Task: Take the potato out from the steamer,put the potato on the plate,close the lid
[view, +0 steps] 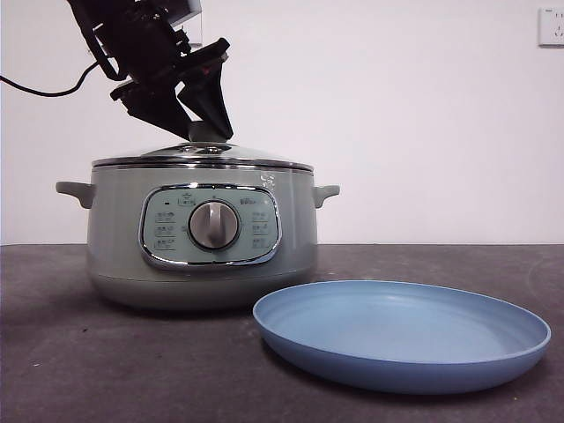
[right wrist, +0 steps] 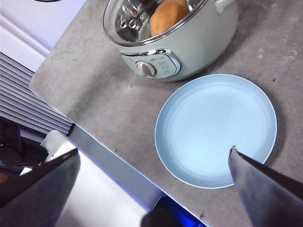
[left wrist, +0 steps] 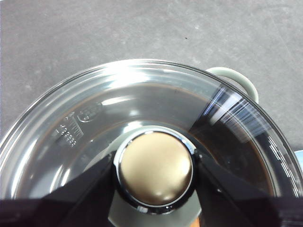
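Note:
The sage-green steamer (view: 115,229) stands on the dark table with its glass lid (view: 211,156) seated on it. My left gripper (view: 211,137) reaches down from the upper left, and its jaws press both sides of the lid's knob (left wrist: 155,170). Through the glass in the right wrist view, the orange-brown potato (right wrist: 168,14) lies inside the steamer (right wrist: 203,42). The light-blue plate (view: 397,370) sits empty in front of the pot, to its right. My right gripper (right wrist: 155,151) hangs open high above the plate (right wrist: 215,127), holding nothing.
A pot side handle (left wrist: 236,78) sticks out past the lid's rim. The table's edge and a white ribbed surface (right wrist: 28,94) lie beyond the steamer's control panel side. A wall socket (view: 551,26) is at the upper right.

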Robot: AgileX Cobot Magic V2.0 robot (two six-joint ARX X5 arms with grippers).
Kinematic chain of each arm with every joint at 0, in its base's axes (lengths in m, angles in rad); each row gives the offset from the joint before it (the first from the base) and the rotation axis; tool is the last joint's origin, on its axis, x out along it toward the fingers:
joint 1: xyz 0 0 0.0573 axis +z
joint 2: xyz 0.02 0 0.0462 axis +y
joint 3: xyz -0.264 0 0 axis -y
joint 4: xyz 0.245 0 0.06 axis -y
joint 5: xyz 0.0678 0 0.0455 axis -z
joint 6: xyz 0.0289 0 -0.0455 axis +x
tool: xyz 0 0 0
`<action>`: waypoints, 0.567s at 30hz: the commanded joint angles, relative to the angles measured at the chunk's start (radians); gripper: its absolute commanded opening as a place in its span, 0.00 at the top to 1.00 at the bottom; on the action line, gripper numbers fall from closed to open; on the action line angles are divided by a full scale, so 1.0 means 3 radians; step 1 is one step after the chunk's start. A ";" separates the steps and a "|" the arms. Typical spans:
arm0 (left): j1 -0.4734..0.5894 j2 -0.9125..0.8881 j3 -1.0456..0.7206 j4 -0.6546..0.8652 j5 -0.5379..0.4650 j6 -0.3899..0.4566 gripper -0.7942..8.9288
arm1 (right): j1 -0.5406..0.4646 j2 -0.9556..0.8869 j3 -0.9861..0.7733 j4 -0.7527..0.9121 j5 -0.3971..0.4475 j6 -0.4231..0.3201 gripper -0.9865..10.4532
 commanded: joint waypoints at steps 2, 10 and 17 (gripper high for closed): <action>-0.0013 -0.0072 0.0008 0.0025 0.0039 -0.0005 0.93 | 0.0008 -0.0001 0.0010 0.0020 0.0010 0.0018 0.36; -0.0004 -0.0491 0.0009 -0.0036 0.0025 -0.0018 0.93 | 0.0009 0.0079 0.0010 0.0149 0.0006 0.0080 0.37; -0.0005 -0.1115 0.0009 -0.0426 -0.0160 -0.0018 0.93 | 0.0131 0.0306 0.0024 0.0628 -0.0015 0.0411 0.37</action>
